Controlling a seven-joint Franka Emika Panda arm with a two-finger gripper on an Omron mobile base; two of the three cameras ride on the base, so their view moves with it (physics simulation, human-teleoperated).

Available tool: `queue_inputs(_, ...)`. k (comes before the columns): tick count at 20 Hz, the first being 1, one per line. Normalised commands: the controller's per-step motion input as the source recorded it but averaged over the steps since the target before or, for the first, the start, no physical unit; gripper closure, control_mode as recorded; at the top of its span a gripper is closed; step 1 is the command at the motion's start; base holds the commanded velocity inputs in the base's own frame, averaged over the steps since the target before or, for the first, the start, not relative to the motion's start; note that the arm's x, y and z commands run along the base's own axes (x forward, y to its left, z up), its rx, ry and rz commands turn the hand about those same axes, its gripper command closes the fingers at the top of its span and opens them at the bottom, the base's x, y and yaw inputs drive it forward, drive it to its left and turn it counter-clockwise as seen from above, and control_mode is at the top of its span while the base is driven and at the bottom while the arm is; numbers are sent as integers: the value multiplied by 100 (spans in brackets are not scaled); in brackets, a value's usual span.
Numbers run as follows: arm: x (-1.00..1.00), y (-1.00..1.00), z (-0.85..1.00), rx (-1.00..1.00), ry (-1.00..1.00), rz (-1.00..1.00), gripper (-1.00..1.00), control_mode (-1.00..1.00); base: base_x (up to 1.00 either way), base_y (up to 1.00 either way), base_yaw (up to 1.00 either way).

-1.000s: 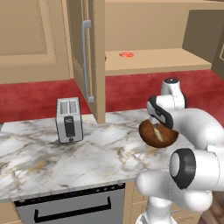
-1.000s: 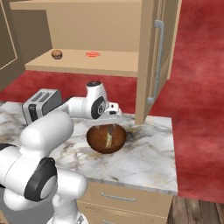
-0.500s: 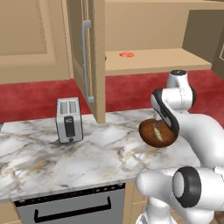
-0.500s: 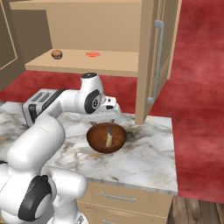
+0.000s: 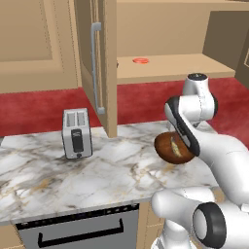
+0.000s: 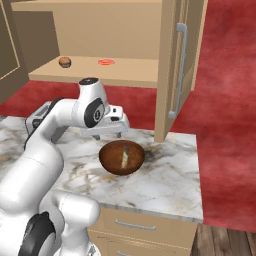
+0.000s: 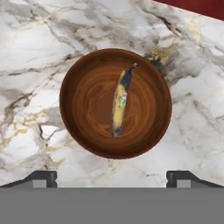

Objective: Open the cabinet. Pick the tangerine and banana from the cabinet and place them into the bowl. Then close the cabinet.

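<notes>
The dark reddish-brown bowl (image 7: 115, 103) stands on the marble counter, and the banana (image 7: 120, 101) lies in it, also visible in the bowl (image 6: 122, 157) from the right base view. My gripper (image 6: 108, 135) hangs open just above and behind the bowl, its fingertips (image 7: 42, 176) spread wide with nothing between them. The cabinet (image 5: 165, 34) stands open, its door (image 5: 97, 63) swung out over the counter. The tangerine (image 5: 141, 60) sits on the cabinet shelf, and the tangerine (image 6: 105, 62) lies near the shelf's left end.
A silver toaster (image 5: 77, 133) stands on the counter at the left. A flat red thing sits on the shelf right of the tangerine. The right cabinet door (image 6: 177, 65) hangs open above the counter's right end (image 6: 197, 170).
The arm has straightened and lifted, carrying the open hand up and back from the bowl. The banana stays in the bowl.
</notes>
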Motion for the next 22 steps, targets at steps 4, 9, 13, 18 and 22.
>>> queue_inputs(4,-21,26,39,3,-11,2,-100,-100,0,0,0)
queue_inputs(9,-23,16,26,3,-17,3,-100,-100,0,0,0)
queue_inputs(13,-19,15,28,7,-14,6,-100,-100,0,0,0)
queue_inputs(18,-13,17,41,6,-13,6,-100,-100,0,0,0)
queue_inputs(22,-6,21,57,6,-12,6,-100,-100,0,0,0)
